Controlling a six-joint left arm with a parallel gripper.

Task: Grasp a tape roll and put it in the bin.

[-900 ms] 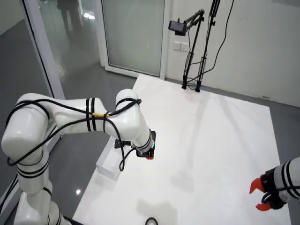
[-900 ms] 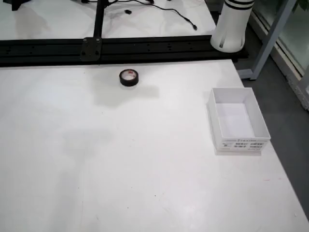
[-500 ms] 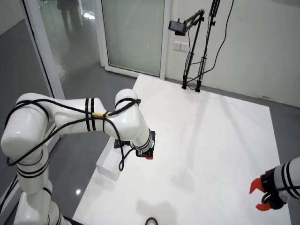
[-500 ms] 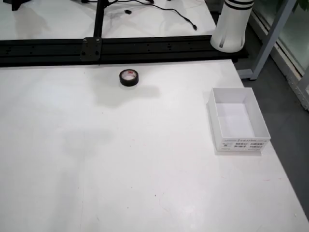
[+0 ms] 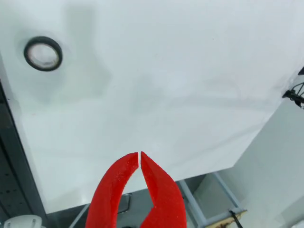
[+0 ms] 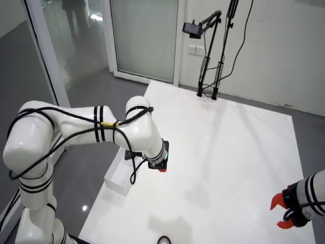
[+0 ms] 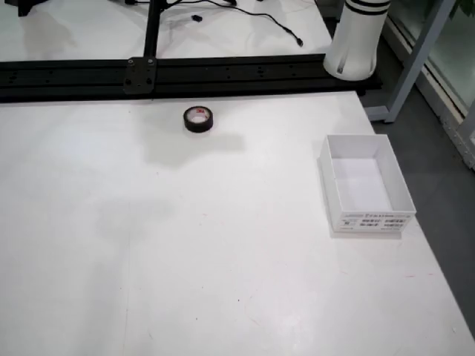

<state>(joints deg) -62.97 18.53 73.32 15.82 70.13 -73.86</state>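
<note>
A: Where's the tape roll [image 7: 198, 119] seen?

B: In the fixed tabletop view it lies flat on the white table [image 7: 223, 245], far side, a bit left of centre, just near of the black rail [image 7: 185, 74] along the far edge. Black roll w/ a pale core. Nothing is touching it.

A: And in the view that rides on the gripper?

B: Same tape roll [image 5: 43, 53] is seen upper left, close to the table's left edge in that view. The red gripper [image 5: 139, 158] is at the bottom centre, well apart from the roll, hanging over bare table near the near edge.

A: Fingers?

B: Brought together. The two red tips meet w/ only a hairline slit between them; nothing is held.

A: Bin?

B: White open-top bin [image 7: 366, 183] is seen on the right side of the table in the tabletop view, close to the right edge, a printed label on its near wall. Only white floor is seen inside. Well apart from the roll, to the right and nearer.

A: Arm?

B: In the wide room view the white arm [image 6: 86, 129] is reached out over the table's left edge, wrist pointed down, a bit of red at its tip [image 6: 161, 169]. The bin [image 6: 118, 179] is partly hidden beneath it. A second red gripper [image 6: 282, 211] is seen at lower right; its fingers are apart.

A: Anything else?

B: White arm base [image 7: 358, 38] at far right beyond the rail, and a camera stand [image 6: 210, 46] at the table's far end in the room view.
</note>
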